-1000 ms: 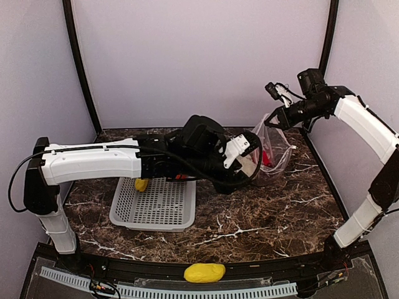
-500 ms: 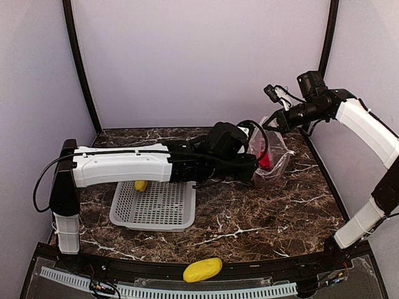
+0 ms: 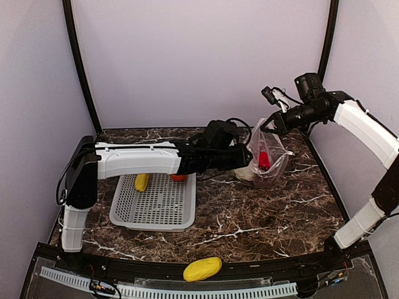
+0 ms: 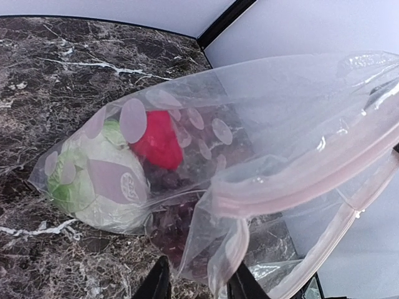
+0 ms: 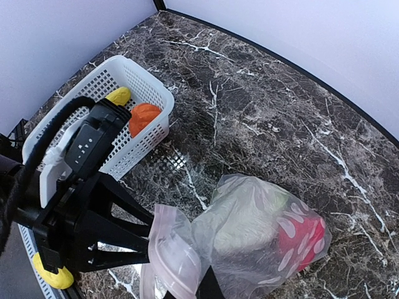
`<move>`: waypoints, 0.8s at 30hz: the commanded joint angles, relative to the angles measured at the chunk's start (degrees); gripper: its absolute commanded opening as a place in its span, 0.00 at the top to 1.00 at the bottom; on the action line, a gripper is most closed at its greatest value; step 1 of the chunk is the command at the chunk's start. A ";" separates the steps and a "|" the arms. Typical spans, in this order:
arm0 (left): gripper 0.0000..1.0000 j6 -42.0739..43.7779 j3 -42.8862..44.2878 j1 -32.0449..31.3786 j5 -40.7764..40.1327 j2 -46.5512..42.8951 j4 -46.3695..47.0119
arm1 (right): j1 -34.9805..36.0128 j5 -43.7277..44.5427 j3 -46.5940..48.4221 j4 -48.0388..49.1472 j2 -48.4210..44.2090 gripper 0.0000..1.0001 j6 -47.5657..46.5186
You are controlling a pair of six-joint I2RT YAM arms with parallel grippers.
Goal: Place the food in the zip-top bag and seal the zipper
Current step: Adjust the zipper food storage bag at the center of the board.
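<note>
Since a second ago the left arm [image 3: 137, 161] has stretched farther out to the right of the basket [image 3: 156, 208] and dropped lower, uncovering the orange piece [image 3: 179, 177] at the basket's far edge. The left gripper [image 4: 199, 274] is now at the mouth of the bag [image 3: 271, 159]. Its fingers are apart, and a loose fold of film hangs between them without being pinched. The right gripper [image 3: 269, 126] is closed on the bag's upper lip and holds it up off the tabletop [image 3: 262, 218]. The bag itself rests well to the right of the basket and a little behind it.

Inside the bag lie the cauliflower [image 4: 93, 184] and the red pepper [image 4: 159, 140], both slumped at the bottom end. The basket holds the orange piece and a yellow fruit [image 3: 142, 182] at its far side. Another yellow fruit [image 3: 202, 269] sits in front of the basket, off the tabletop on the front rail [image 3: 262, 274].

The bag looks thin, limp and slick, so it will probably sag and crumple wherever it is not held. The toy food inside is probably light enough to shift with any tug. The best hold is likely the zipper [image 4: 299, 180], the stiffer pinkish strip along the mouth, pinched flat near one end so the two lips stay lined up. The remaining food is small and rounded and may roll if gripped off-centre.
</note>
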 commanded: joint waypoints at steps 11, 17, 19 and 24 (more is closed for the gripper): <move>0.99 -3.27 2.62 -0.54 6.06 1.61 3.43 | 0.55 5.45 -0.29 -0.54 -0.90 0.87 -1.82; 0.99 -2.82 2.48 -0.80 5.29 -1.08 3.24 | 0.53 13.42 0.62 -7.34 -0.61 0.76 -4.61; 0.99 -2.05 2.61 -1.06 4.67 -2.15 1.13 | 0.51 15.60 0.25 -8.14 -0.77 0.78 -4.39; 0.99 -0.27 4.42 -1.30 4.39 -4.01 -3.79 | 0.45 18.31 1.73 -9.98 -1.53 0.95 -4.29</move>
